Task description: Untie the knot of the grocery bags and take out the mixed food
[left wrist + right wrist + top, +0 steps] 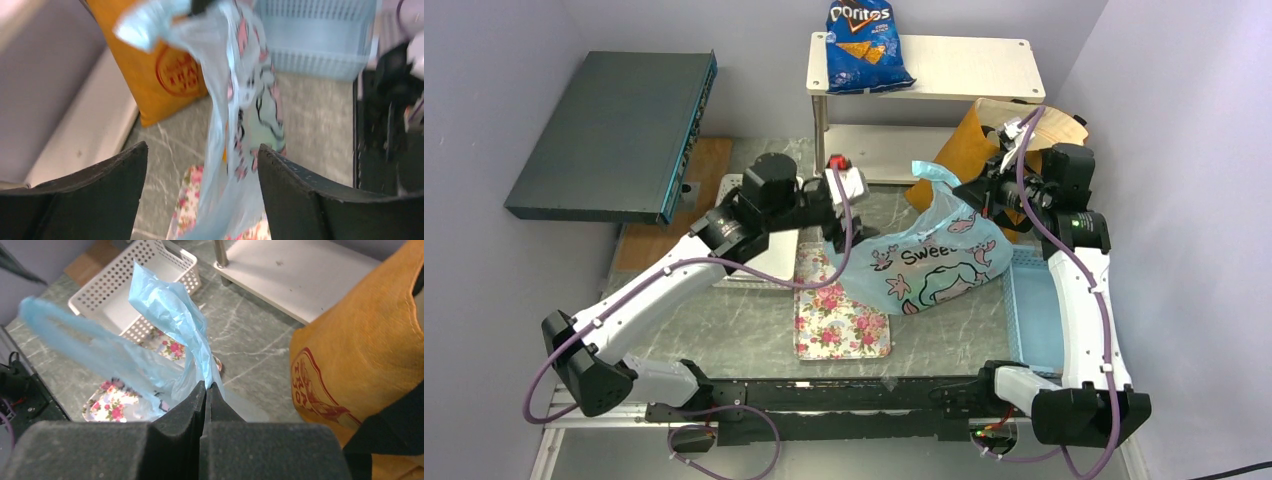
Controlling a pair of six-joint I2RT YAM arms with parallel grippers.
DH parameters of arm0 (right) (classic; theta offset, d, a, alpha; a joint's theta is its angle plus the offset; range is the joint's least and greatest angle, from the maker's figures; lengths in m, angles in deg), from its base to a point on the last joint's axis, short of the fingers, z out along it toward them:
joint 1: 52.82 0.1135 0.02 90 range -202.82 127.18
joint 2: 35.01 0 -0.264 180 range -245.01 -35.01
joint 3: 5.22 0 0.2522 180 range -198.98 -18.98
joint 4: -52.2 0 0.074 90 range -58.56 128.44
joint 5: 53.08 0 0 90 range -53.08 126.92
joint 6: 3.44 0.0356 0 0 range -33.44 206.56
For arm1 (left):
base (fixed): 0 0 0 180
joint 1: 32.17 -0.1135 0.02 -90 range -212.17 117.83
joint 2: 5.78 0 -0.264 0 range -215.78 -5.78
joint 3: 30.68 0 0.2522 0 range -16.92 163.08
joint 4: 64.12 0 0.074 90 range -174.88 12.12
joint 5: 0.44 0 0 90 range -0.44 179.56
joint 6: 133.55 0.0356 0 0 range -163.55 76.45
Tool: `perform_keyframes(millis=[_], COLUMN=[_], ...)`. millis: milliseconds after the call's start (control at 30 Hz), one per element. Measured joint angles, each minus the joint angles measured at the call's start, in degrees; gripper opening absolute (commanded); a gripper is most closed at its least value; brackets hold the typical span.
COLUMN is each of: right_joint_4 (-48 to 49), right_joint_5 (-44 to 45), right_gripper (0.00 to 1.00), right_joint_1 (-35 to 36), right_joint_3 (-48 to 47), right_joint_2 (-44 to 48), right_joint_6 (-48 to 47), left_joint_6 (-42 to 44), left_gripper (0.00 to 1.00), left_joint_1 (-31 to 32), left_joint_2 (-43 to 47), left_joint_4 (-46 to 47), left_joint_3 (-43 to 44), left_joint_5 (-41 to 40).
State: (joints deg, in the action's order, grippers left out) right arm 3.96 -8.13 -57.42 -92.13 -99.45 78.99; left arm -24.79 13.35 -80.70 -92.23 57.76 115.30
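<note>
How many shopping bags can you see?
2. The blue cartoon plastic bag is mid-table, partly over the flowery tray. The orange tote stands behind it, beside the white shelf. The chip bag on the shelf isn't counted.

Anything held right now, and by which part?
Right gripper pinches the light-blue plastic bag by a handle strip at its top. Left gripper stands open, gripping nothing.

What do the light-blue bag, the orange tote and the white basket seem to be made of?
The light-blue bag: thin plastic film, slightly glossy; it is translucent and crumples.
The orange tote: probably non-woven fabric, matte; a fine fibrous texture shows.
The white basket: likely rigid plastic, smooth; moulded grid of holes.
</note>
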Motion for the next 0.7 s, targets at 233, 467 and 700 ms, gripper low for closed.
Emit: perform_keyframes(millis=[233, 467, 700], right_joint_4=[1.2, 1.0, -1.5], right_joint_5=[-4.2, -5.0, -5.0], right_gripper=[0.0, 0.0, 0.0], right_joint_1=[0.3, 0.3, 0.4], right_joint_3=[-0.5, -0.5, -1.1], right_joint_2=[0.7, 1.0, 2.4], right_joint_6=[1.2, 1.1, 0.0], left_joint_6=[-11.6, -19.9, -27.5], left_gripper=[0.84, 0.77, 0.0], left_joint_1=[0.0, 0.3, 0.6], left_joint_2=[-9.5, -23.4, -30.5], left_joint_4=[3.9, 6.2, 9.5], left_joint_3=[13.9, 15.4, 17.4], left_joint_5=[2.1, 5.2, 8.6])
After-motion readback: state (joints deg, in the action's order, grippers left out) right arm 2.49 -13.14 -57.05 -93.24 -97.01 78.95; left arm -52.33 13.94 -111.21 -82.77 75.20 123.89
